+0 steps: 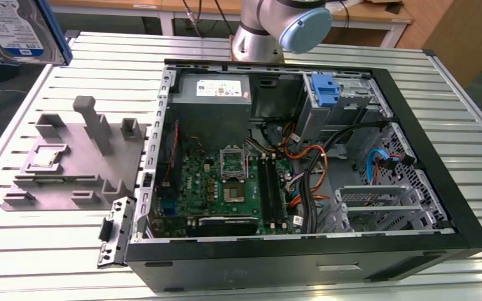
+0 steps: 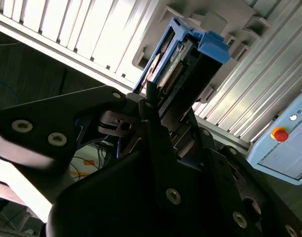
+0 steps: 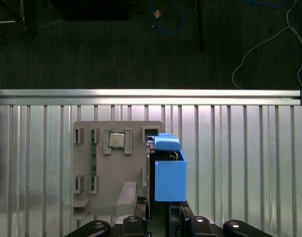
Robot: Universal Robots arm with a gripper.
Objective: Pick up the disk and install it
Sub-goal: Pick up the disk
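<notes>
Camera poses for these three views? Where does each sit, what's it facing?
Exterior view: off the arm, above, looking down into the open computer case on the slatted table; an arm joint shows beyond it.
First wrist view: at the wrist, looking down past the gripper at the disk and grey fixture.
Second wrist view: at the wrist, looking obliquely along the gripper at the disk's edge.
Shared: all three show the disk.
</notes>
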